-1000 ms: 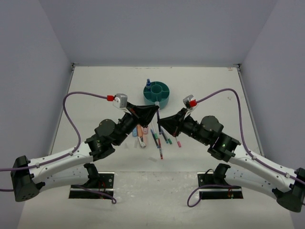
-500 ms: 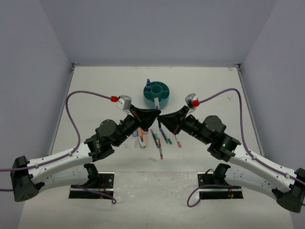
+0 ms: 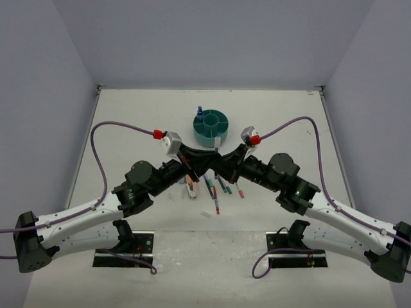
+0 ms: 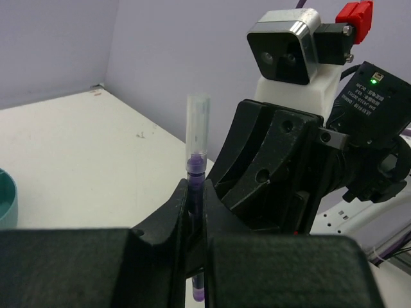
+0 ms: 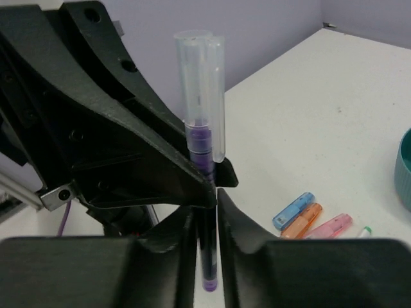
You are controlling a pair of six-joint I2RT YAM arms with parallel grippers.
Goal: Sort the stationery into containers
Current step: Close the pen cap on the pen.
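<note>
Above table (image 3: 128,115) centre, near teal organiser (image 3: 204,133), we have left gripper (image 4: 194,192) and right gripper (image 5: 205,192) both clamped on 1 upright purple pen (image 4: 196,168). We'd free 1 gripper slowly, keeping pen vertical.

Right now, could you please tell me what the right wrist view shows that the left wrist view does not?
Only the right wrist view: blue, orange and pink markers lying on the table. Only the left wrist view: the other arm's wrist camera with its red plug. Both: the purple pen with a clear cap, upright, pinched in the left claw and the right claw, plus the teal organiser's rim.
</note>
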